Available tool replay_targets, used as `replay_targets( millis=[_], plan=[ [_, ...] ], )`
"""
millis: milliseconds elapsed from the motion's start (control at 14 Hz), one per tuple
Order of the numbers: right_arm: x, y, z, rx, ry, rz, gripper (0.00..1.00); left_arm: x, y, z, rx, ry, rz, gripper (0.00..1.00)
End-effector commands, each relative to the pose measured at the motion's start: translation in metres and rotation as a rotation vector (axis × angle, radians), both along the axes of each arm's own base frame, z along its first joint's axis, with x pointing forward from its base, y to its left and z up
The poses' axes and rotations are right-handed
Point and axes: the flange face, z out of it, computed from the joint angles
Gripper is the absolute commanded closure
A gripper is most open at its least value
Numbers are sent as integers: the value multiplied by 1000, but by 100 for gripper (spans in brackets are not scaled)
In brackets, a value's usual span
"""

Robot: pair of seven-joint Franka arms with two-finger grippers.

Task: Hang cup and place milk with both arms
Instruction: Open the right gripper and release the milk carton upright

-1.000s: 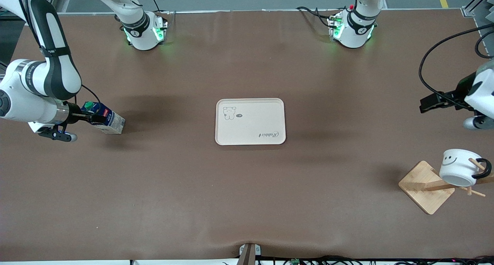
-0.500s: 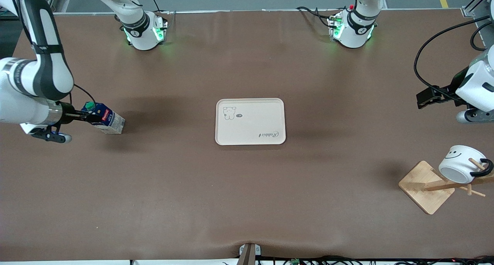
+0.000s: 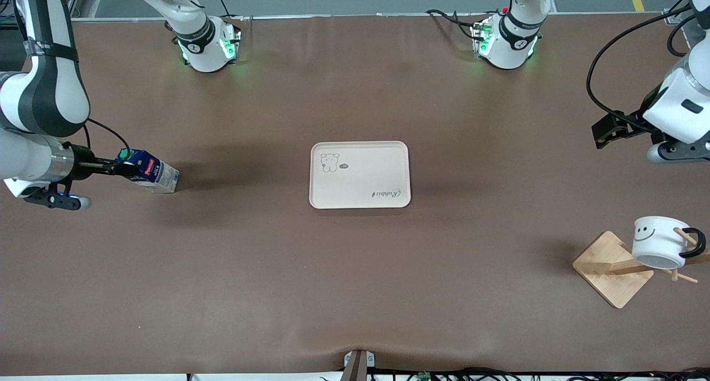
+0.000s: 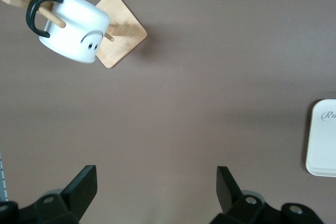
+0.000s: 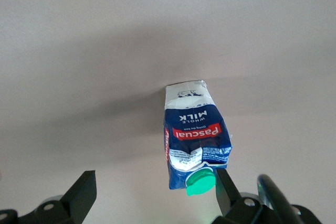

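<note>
The milk point(image 3: 150, 173), a dark blue carton with a green cap, stands upright on the table at the right arm's end. My right gripper point(image 3: 123, 168) is open right beside its cap end. In the right wrist view the milk point(image 5: 195, 140) lies close to one of the fingers point(image 5: 227, 190), and the open right gripper point(image 5: 155, 192) is not closed on it. The white smiley cup point(image 3: 657, 242) hangs by its black handle on a peg of the wooden rack point(image 3: 610, 267). My left gripper point(image 3: 605, 129) is open and empty, apart from the cup. The left wrist view shows the cup point(image 4: 73, 27) and the open left gripper point(image 4: 156, 182).
A cream tray point(image 3: 359, 174) with a bear print lies at the table's middle; its edge also shows in the left wrist view point(image 4: 323, 137). The rack's square base point(image 4: 123, 38) sits near the table's corner at the left arm's end. Brown cloth covers the table.
My right gripper has drawn back from the milk toward the table's end; the carton stays upright. My left gripper has moved away from the rack, and the cup has swung slightly on its peg.
</note>
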Motion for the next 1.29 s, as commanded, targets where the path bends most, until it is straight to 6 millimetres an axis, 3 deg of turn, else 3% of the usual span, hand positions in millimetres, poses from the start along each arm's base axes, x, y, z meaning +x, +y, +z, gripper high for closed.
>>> replay_targets(
  millis=[0, 143, 357, 571, 714, 786, 929, 1071, 1214],
  plan=[
    [16, 0, 38, -11, -10, 37, 0, -14, 1, 10, -3, -5, 8, 0],
    [25, 14, 76, 16, -22, 158, 0, -25, 4, 13, -12, -7, 21, 0],
    [41, 10, 137, 1, -156, 164, 0, -37, 8, 15, -22, 3, -3, 0],
    [59, 5, 163, -27, -233, 156, 0, -45, 5, 25, -36, -9, -5, 0],
    [51, 17, 188, -6, -253, 173, 0, -48, 5, 27, -35, -6, -4, 0],
    [35, 24, 208, 17, -250, 179, 0, -49, 5, 28, -41, -7, -3, 0],
    [21, 37, 211, 38, -186, 190, 0, -49, 5, 29, -62, -7, -1, 0],
    [9, 28, 204, 55, -90, 183, 0, -46, 7, 27, -66, -10, 2, 0],
    [10, 21, 209, 40, -108, 177, 0, -43, 8, 23, -66, -16, 2, 0]
  ],
)
